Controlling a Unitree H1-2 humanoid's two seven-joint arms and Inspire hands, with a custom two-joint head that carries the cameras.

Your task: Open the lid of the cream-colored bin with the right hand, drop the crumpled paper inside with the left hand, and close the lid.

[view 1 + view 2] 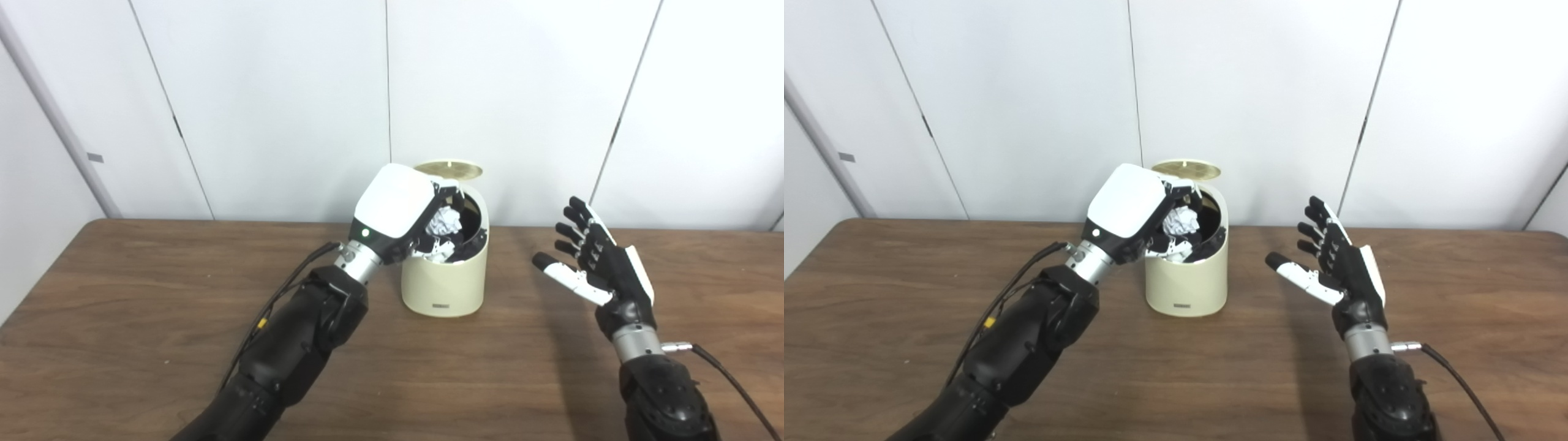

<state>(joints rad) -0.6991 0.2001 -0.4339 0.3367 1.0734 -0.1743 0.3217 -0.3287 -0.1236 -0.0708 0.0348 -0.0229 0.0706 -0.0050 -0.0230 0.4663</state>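
Note:
A cream-colored bin [444, 285] stands on the table near its far edge. Its round lid [449, 169] is swung up at the back, leaving the dark mouth uncovered. My left hand [401, 214] tilts over the bin's mouth, its fingers curled around the crumpled white paper [443, 222], which sits just above the opening. To the right of the bin my right hand [591, 260] is raised off the table, open, fingers spread, touching nothing.
The brown wooden table [122, 294] runs across the whole view. White wall panels [275, 92] stand right behind it and behind the bin. Cables [729, 380] trail from both wrists.

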